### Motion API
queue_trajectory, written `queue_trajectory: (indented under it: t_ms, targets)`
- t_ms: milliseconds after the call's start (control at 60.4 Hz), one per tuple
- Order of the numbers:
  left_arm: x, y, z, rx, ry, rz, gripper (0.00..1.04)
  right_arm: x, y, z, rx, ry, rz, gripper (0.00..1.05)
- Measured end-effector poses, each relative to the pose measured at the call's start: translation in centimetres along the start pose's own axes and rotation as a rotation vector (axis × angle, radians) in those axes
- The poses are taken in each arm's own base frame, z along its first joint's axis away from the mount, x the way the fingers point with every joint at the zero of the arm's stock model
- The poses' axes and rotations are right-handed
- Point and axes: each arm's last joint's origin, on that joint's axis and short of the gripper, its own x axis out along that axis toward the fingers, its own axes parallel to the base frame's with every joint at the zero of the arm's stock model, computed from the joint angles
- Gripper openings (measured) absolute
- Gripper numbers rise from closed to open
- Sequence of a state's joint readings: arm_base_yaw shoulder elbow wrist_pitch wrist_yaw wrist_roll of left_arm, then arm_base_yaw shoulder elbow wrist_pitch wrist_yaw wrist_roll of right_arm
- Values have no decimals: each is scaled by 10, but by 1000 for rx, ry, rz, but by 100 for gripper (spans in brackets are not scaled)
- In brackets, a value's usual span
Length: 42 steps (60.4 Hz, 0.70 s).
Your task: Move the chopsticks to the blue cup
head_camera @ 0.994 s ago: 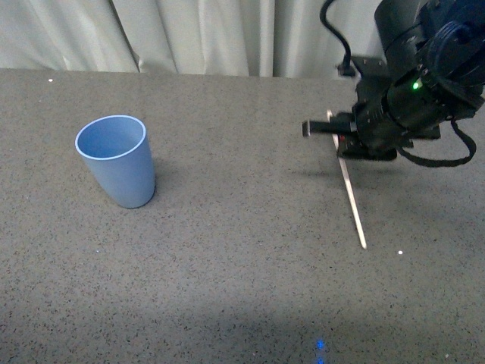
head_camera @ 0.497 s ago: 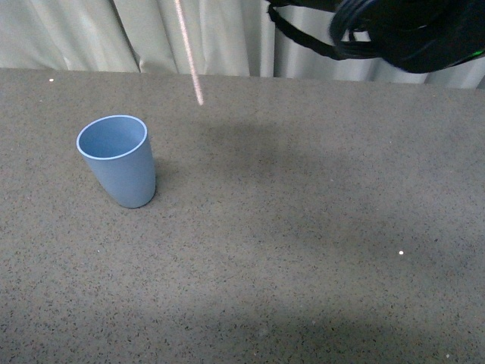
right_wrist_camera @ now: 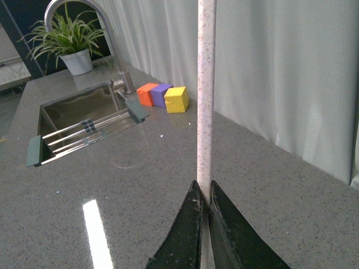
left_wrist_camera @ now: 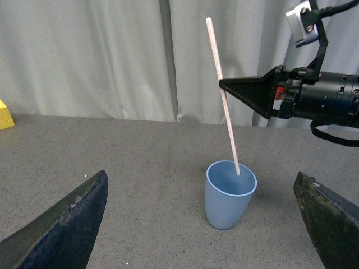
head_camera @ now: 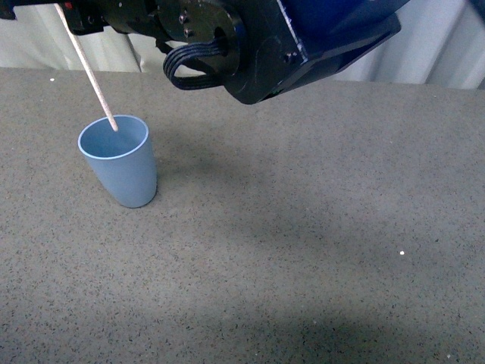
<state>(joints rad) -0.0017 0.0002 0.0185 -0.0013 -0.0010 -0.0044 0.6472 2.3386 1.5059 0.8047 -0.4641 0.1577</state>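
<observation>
Cream-white, thin and straight, the chopstick (head_camera: 85, 68) hangs tilted, its lower tip at the mouth of the light-blue plastic blue cup (head_camera: 121, 163). The cup stands upright on the grey speckled bench (head_camera: 303, 243). We see the right tool (right_wrist_camera: 203, 193) clamped on the stick about midway along it. The left tool (left_wrist_camera: 200, 175) is spread wide, holding nothing.

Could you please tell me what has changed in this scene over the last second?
The right pincer, shut on the chopstick, has lifted it off the table on the right and carried it leftward. The stick now hangs tilted with its lower tip at the mouth of the blue cup. The cup has stayed upright in the same spot.
</observation>
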Motion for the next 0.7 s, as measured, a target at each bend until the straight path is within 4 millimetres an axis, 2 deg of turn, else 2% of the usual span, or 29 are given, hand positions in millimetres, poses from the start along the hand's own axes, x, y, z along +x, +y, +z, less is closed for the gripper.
queue_trajectory:
  t_ms: [480, 696]
  targets:
    - [0, 0, 0, 0, 0, 0, 98, 3, -8, -39, 10, 84, 0, 1]
    - [0, 0, 0, 0, 0, 0, 98, 2, -9, -43, 1, 92, -7, 1]
